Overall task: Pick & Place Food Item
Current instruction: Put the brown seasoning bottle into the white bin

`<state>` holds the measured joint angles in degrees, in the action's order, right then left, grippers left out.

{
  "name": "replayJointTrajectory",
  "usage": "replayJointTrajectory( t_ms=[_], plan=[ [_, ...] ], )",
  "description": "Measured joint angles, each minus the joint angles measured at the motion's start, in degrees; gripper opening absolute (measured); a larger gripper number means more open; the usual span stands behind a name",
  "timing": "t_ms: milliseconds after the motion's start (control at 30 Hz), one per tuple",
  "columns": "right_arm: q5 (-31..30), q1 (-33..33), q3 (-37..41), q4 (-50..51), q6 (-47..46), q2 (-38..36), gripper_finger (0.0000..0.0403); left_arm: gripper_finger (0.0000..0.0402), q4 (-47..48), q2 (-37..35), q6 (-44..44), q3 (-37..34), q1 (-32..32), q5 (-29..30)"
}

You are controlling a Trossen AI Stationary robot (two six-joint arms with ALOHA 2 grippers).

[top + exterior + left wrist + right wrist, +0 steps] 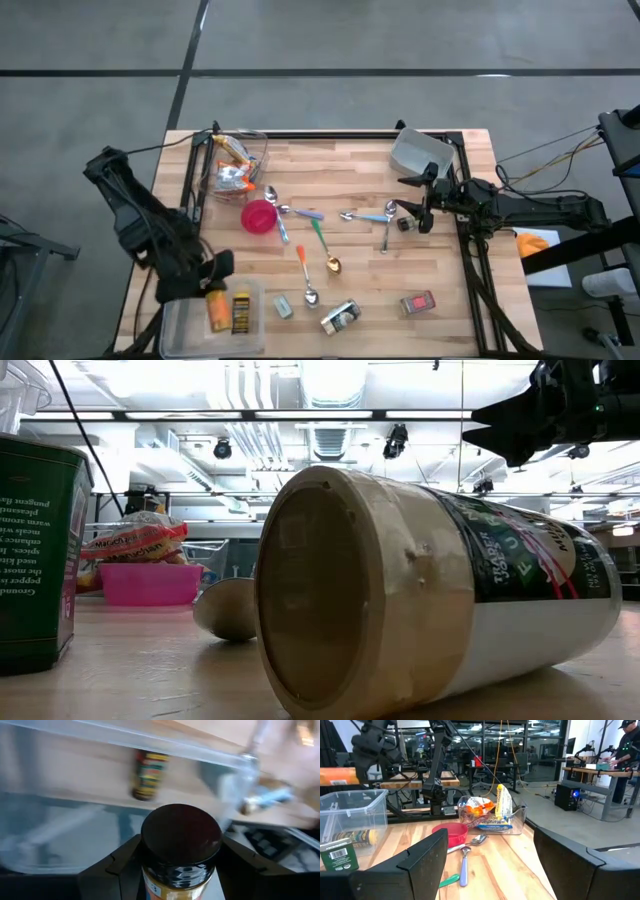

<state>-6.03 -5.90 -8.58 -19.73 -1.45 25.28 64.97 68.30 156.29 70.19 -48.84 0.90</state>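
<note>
A jar with a dark brown lid (pixel 181 837) and an orange label (pixel 217 311) hangs over the clear plastic bin (pixel 180 325) at the table's near left corner, with my left gripper (pixel 213 288) shut on it. A dark bottle with a yellow label (pixel 241 312) lies on its side on the bin's floor, also seen in the left wrist view (pixel 147 774). My right gripper (pixel 424 212) waits open and level near the table's right edge, with nothing between its fingers (pixel 427 865). My left gripper pinches the jar between its two fingers (pixel 117 867), which stand on opposite sides of the jar's body just below the lid (pixel 175 872). The fingers come slanting down from above. The jar lies on its side in the hold, lifted clear over the bin.
A clear tub of snack packets (pixel 235 165) stands at the far left, with a pink bowl (pixel 259 216) and several spoons (pixel 318 240) mid-table. A pale jar (pixel 341 317) lies on its side near the front edge, beside a small green tin (pixel 283 306) and a red packet (pixel 417 302).
</note>
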Motion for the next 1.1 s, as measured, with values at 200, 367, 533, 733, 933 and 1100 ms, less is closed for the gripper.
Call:
replayJointTrajectory(
  t_ms=[200,367,533,733,933,1100],
  plan=[
    [0.01,-0.01,0.0,0.02,0.0,0.0,0.029,0.0202,6.48,1.91,2.59,-0.04,-4.13,-3.32],
    [0.01,0.01,0.0,0.02,0.0,-0.02,0.029,0.0201,9.06,4.24,-1.53,-0.14,-4.37,-3.45],
    [-0.01,0.01,0.0,0.02,0.0,0.0,0.029,0.0201,8.51,7.64,-3.35,-0.46,-4.37,-3.77],
    [0.01,0.0,0.0,0.01,0.0,-0.01,0.029,0.0201,6.31,13.01,-5.07,-0.48,-4.37,-4.11],
    [0.0,0.01,0.0,0.01,0.0,0.0,0.029,0.0201,3.43,19.52,-5.07,-0.48,-4.37,-4.01],
    [0.01,-0.01,0.0,0.02,0.0,0.0,0.029,0.0201,2.94,25.03,-8.05,-0.48,-4.48,-3.93]
  ],
)
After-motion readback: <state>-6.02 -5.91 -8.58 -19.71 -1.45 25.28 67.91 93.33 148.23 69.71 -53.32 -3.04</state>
